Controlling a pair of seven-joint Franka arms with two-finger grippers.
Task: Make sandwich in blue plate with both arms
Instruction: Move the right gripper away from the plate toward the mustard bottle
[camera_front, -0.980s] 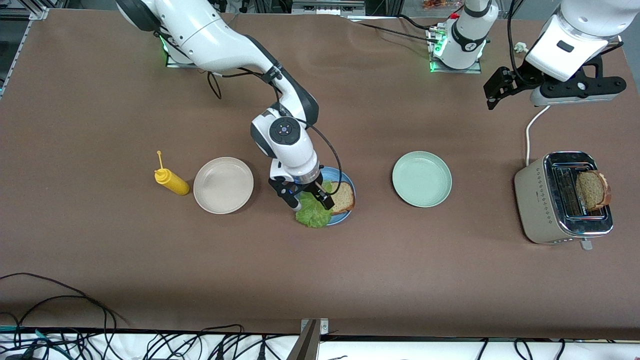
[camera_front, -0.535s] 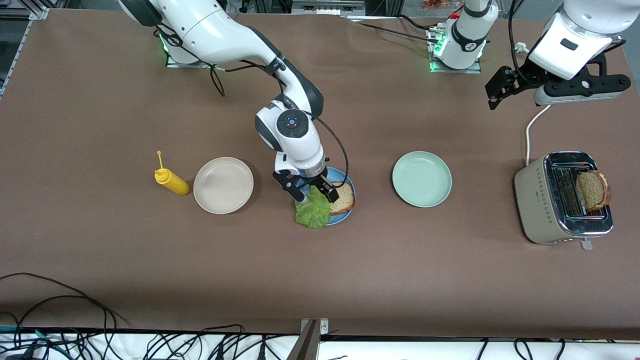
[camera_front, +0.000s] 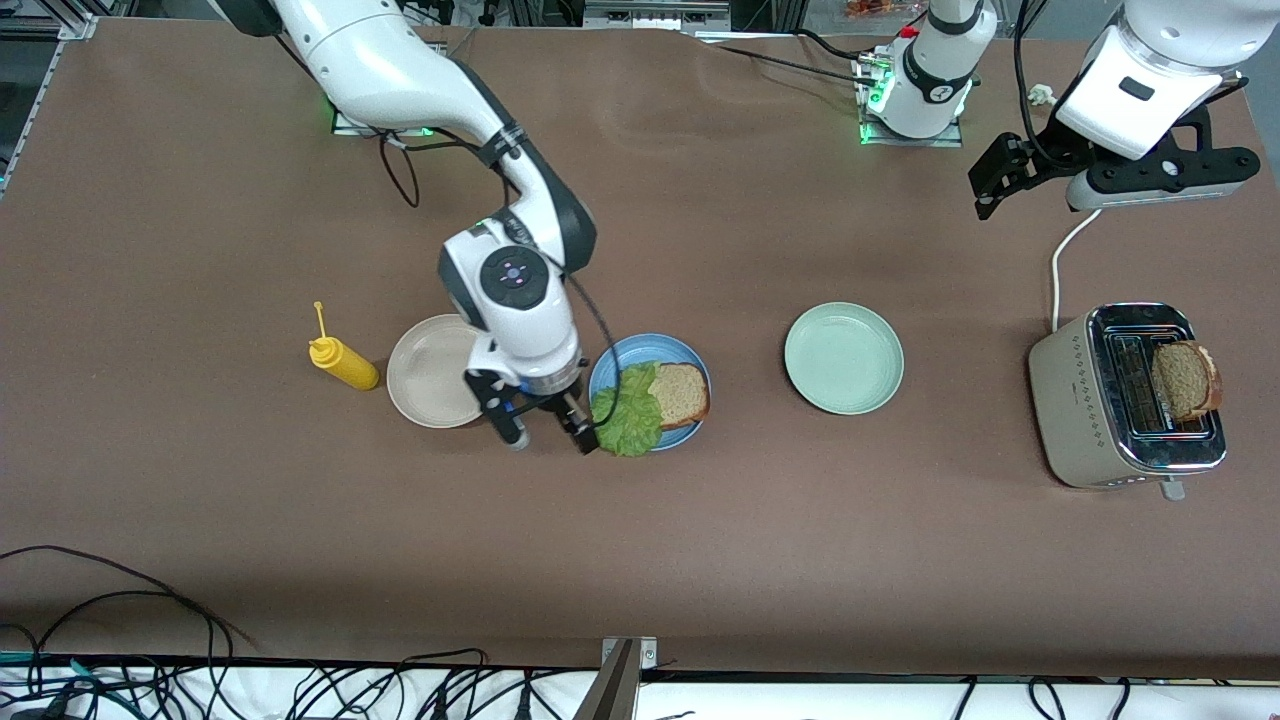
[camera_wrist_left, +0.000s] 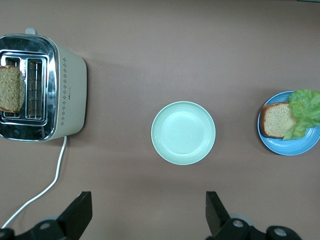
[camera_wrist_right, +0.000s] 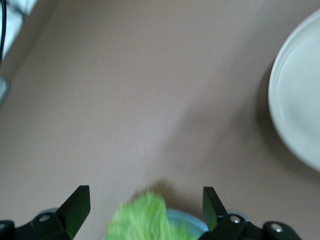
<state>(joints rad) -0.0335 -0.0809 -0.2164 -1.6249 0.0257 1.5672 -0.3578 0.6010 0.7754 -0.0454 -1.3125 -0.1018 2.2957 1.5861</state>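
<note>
Risk of the lettuce leaf (camera_front: 627, 421), draped over the blue plate (camera_front: 612, 365) rim beside the bread slice (camera_front: 682, 392), sliding off when the second slice (camera_front: 1185, 380) from the toaster (camera_front: 1125, 400) lands; right gripper (camera_front: 546, 432) near the plate and left gripper (camera_front: 995, 180) above the toaster, both fingers released, empty.

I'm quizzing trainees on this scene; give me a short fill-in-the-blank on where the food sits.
1. The lettuce leaf lies on the ____ plate.
2. The second bread slice stands in the ____.
3. The pale green plate holds ____.
Missing words: blue; toaster; nothing
</note>
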